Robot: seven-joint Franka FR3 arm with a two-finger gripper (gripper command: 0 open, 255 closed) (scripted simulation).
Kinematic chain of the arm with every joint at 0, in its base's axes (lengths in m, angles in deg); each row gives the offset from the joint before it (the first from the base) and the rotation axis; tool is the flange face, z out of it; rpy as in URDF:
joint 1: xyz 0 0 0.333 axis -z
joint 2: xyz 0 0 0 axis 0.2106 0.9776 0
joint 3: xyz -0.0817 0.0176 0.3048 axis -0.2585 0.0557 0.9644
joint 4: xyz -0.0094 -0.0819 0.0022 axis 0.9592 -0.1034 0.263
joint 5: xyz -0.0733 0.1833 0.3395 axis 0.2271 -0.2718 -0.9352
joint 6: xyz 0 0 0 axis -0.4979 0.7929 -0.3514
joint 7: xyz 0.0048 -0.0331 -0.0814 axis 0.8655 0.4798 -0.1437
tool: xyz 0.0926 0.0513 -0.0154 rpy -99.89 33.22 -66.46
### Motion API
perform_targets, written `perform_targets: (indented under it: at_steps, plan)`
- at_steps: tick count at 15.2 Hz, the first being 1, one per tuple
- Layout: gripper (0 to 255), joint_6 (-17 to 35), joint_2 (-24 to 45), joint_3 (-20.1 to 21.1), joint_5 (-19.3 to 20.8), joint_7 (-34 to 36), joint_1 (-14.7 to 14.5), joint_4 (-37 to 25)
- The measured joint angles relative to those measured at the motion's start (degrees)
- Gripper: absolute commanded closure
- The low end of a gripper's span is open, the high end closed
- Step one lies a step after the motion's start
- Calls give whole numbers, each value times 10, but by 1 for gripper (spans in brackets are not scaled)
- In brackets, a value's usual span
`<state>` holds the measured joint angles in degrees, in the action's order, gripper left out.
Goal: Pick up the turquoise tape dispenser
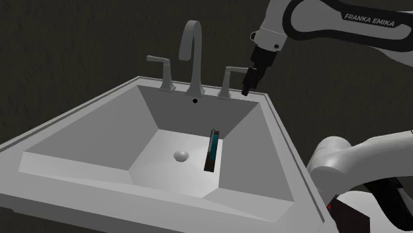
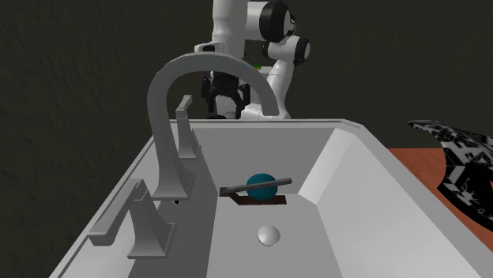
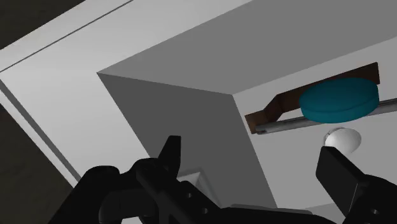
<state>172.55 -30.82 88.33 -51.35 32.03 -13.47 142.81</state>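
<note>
The turquoise tape dispenser [image 1: 212, 151] [image 2: 261, 186] [image 3: 338, 100] sits inside the sink [image 1: 59, 126], low in the basin where the flat floor meets the sloped side wall on the shoulder view's right. It shows a round teal disc set on a dark brown base, with a thin grey bar running along it. In the shoulder view it appears edge-on, as a narrow upright strip. The pale, domed drain [image 1: 181, 155] [image 2: 269, 234] [image 3: 342, 137] lies near it on the basin floor, apart from it. In the second exterior view the dispenser lies between the drain and the basin wall on the arm's side.

The gripper [image 1: 246, 89] [image 3: 254, 165] hangs above the sink's rear rim, well apart from the dispenser and touching nothing. In the wrist view its two black fingers [image 3: 170, 153] stand wide apart with nothing between them, and the dispenser lies beyond them down in the basin.

In the shoulder view a tall arched grey faucet [image 1: 193, 53] [image 2: 170, 118] rises from the back ledge with a lever handle on each side. The gripper is just beside the right-hand handle [image 1: 230, 76], and a small dark overflow hole [image 1: 194, 100] sits in the wall below the spout. In the second exterior view a reddish-brown surface [image 2: 411, 162] adjoins the sink at the right, bearing a black-and-white patterned object [image 2: 458, 166] that cannot be identified.
</note>
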Motion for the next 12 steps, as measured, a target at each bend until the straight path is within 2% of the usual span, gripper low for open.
perform_targets:
  at_steps: [3,12]
  plan:
    - [0,0,19,16,-9,32,6,-2]
    - [0,27,175,112,-72,262,43,-15]
